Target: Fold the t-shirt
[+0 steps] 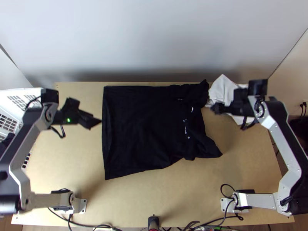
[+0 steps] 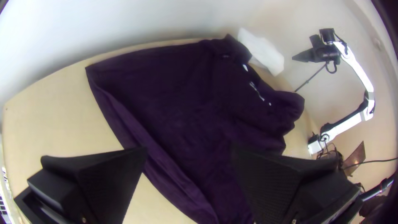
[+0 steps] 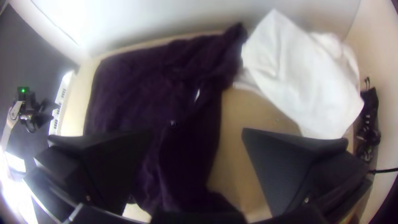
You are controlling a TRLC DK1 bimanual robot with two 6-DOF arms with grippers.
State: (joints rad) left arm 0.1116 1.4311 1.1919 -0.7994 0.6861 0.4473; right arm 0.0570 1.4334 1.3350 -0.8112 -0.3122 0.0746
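Mid light wooden table [image 1: 161,204]: black cotton-look t-shirt [image 1: 150,127], laid out, rumpled on R side.
L gripper [image 1: 87,112] off shirt's L edge, fingers wide apart; R gripper [image 1: 226,103] nr R side, also wide, by crumpled white cloth [image 1: 221,86].

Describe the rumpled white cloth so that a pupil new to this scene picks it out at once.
Start with the light wooden table and, in the top view, look toward its far right corner. There the rumpled white cloth lies just right of the large black t-shirt. It is pale, whereas the t-shirt is dark with small white print.
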